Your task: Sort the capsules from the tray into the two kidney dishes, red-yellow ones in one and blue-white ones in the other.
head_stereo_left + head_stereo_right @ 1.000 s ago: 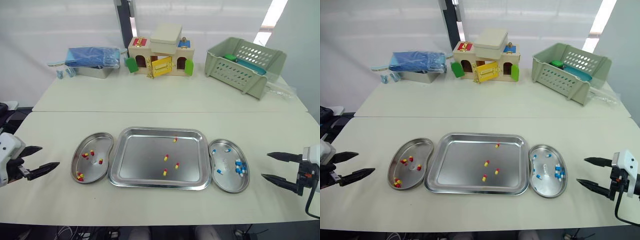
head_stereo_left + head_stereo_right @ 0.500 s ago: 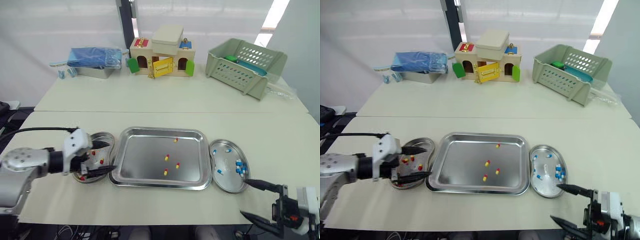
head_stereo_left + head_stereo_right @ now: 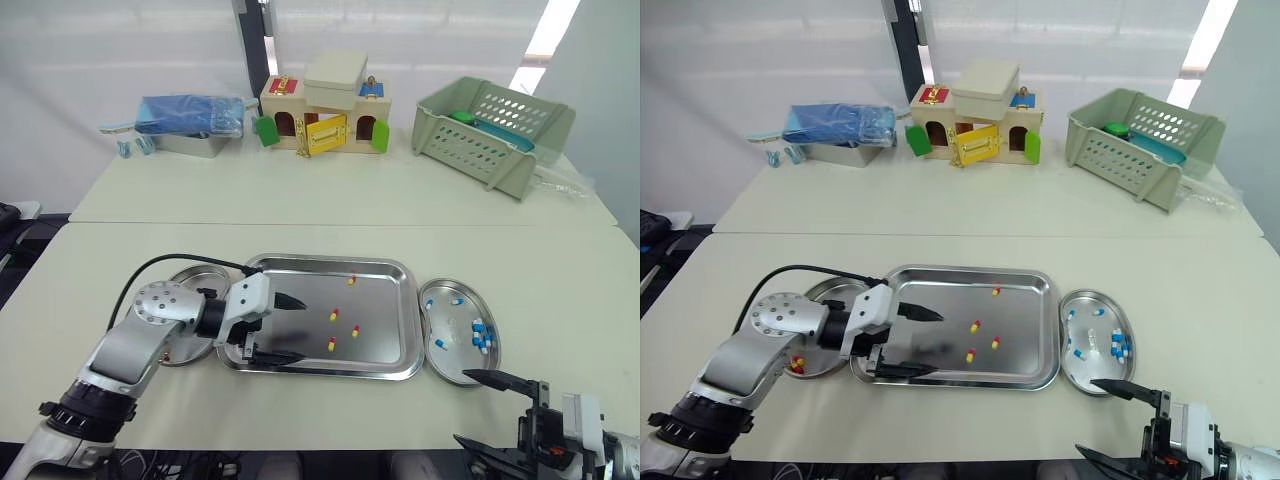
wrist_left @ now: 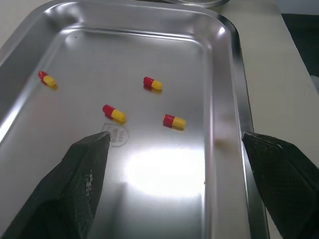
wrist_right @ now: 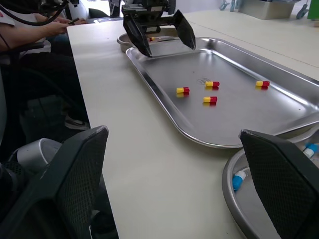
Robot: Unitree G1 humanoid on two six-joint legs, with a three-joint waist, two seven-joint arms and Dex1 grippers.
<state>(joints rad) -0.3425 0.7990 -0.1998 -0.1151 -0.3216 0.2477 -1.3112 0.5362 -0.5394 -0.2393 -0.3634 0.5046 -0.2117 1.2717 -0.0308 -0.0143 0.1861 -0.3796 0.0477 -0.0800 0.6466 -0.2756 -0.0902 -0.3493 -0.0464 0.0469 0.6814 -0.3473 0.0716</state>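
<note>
Bhd tray [image 3: 385,300]: toy house [image 3: 320,105], basket [image 3: 490,130], tin [image 3: 190,142]

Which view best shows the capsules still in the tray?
Left wrist view: all four red-yellow capsules lie close and separate on the tray. Both eye views show them small; the right wrist view shows them from farther off.

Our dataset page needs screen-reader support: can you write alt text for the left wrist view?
Four red-yellow capsules lie scattered, apart from one another, on the floor of a shiny steel tray. The left pincer hangs wide open just short of them, holding nothing.
</note>
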